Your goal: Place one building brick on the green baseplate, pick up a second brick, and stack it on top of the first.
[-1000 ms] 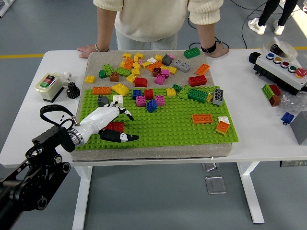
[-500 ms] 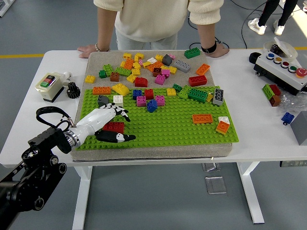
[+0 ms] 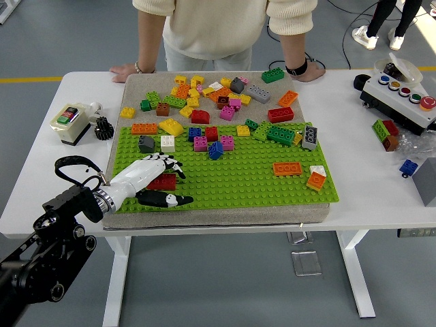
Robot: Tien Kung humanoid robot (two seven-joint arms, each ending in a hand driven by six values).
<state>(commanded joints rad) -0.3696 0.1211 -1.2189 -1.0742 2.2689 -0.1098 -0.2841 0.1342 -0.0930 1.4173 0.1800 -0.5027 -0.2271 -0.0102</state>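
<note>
A green baseplate (image 3: 245,184) lies on a beige mat, with several bricks along its far edge and an orange brick (image 3: 287,168) at the right. My left hand (image 3: 174,182) rests over the plate's near left corner. Its fingers (image 3: 162,164) are spread just behind a red brick (image 3: 164,182) and its thumb (image 3: 168,199) lies in front of it. The brick sits flat on the plate; I see no firm grasp. A grey brick (image 3: 146,143) and a white brick (image 3: 167,142) stand just beyond the fingers. My right arm is out of view.
Many loose bricks (image 3: 204,95) lie on the mat's far part. A person stands at the far side, both hands (image 3: 125,69) resting on the table. A small switch box (image 3: 68,122) is at the left, a button box (image 3: 402,95) and a few bricks (image 3: 388,133) at the right.
My left hand has drawn back a little toward the near left, uncovering more of the grey and white bricks. The red brick has not moved.
</note>
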